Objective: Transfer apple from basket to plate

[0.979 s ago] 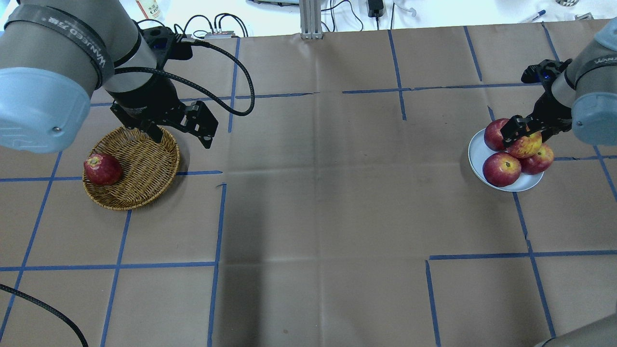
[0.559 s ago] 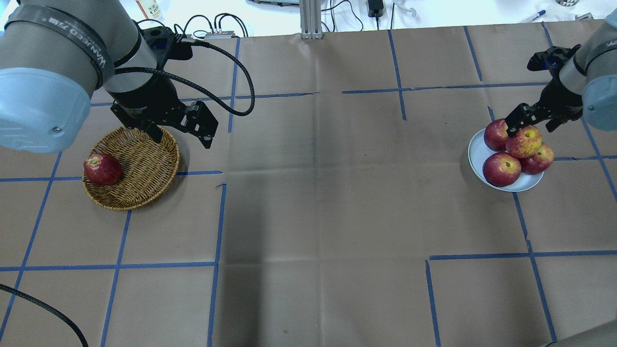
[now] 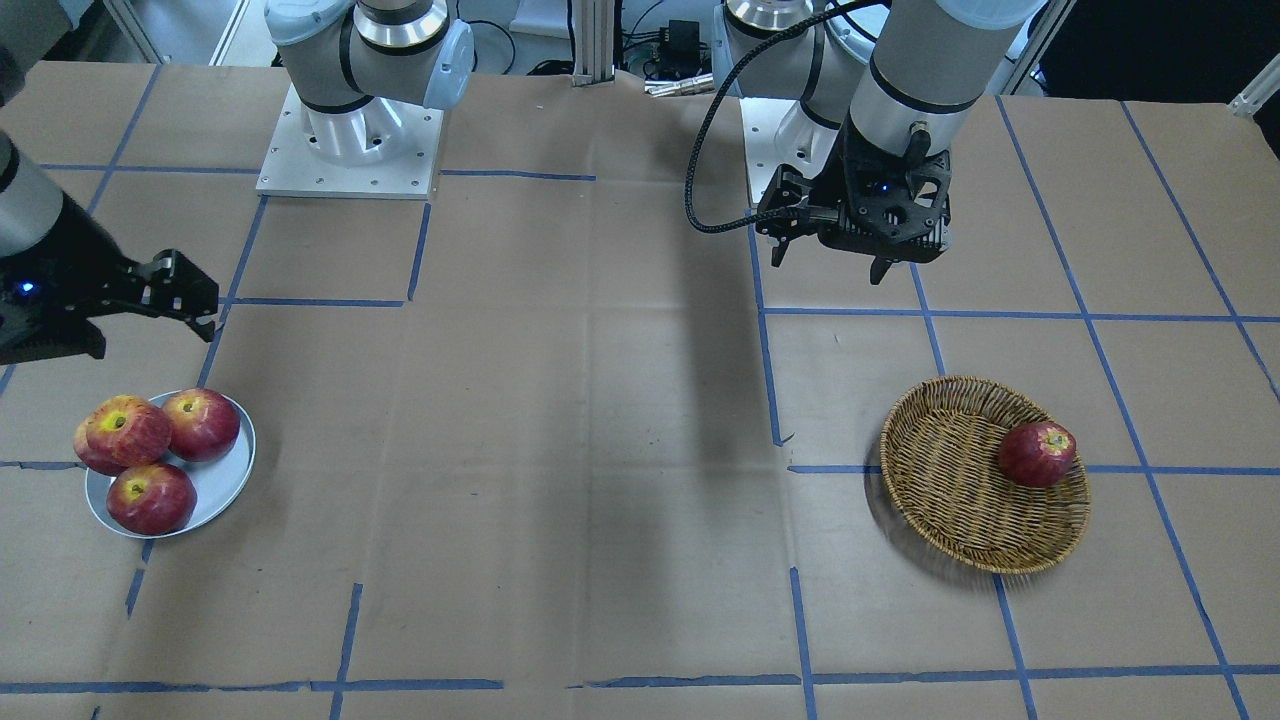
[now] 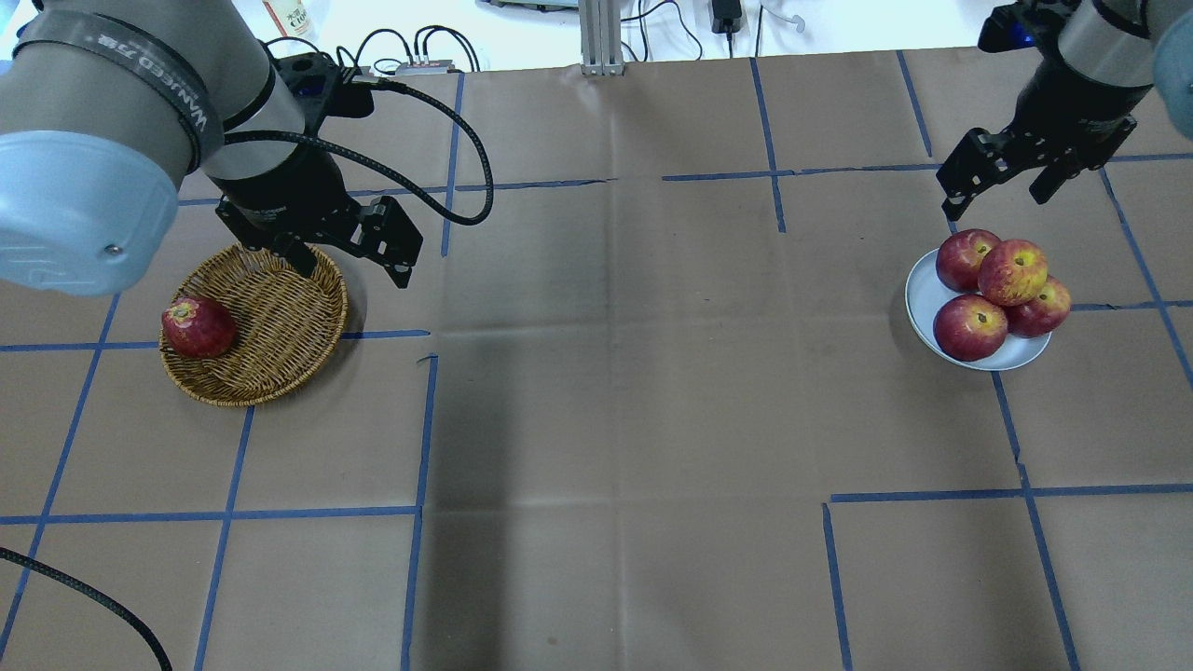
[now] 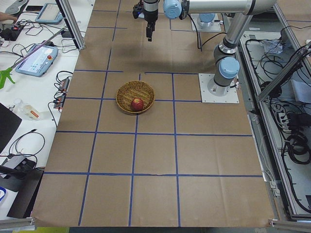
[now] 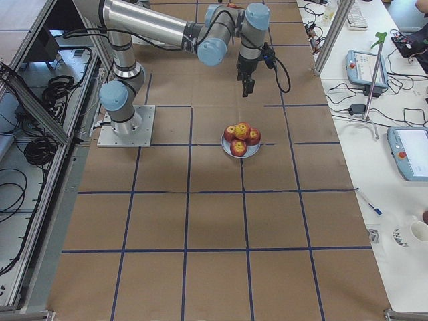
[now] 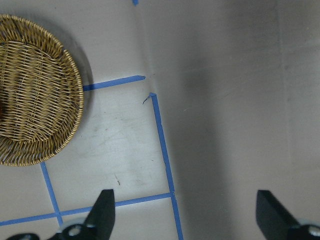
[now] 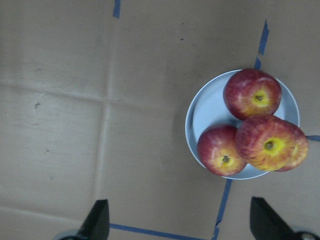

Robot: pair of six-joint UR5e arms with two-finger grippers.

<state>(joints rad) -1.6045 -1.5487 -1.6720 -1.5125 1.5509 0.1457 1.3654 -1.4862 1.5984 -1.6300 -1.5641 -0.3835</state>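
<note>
Right tool (image 4: 994, 196) has lifted clear to the upper right, wide open and empty. The streaky apple (image 4: 1012, 271) sits atop 3 darker apples (image 4: 969, 327) on the plate (image 4: 923, 296), so the transfer looks done. Left tool (image 4: 352, 270) is open and empty.

Brown paper-covered table (image 4: 615, 373) gridded with blue tape (image 4: 426, 429), cluttered white benches (image 6: 401, 100) alongside
</note>
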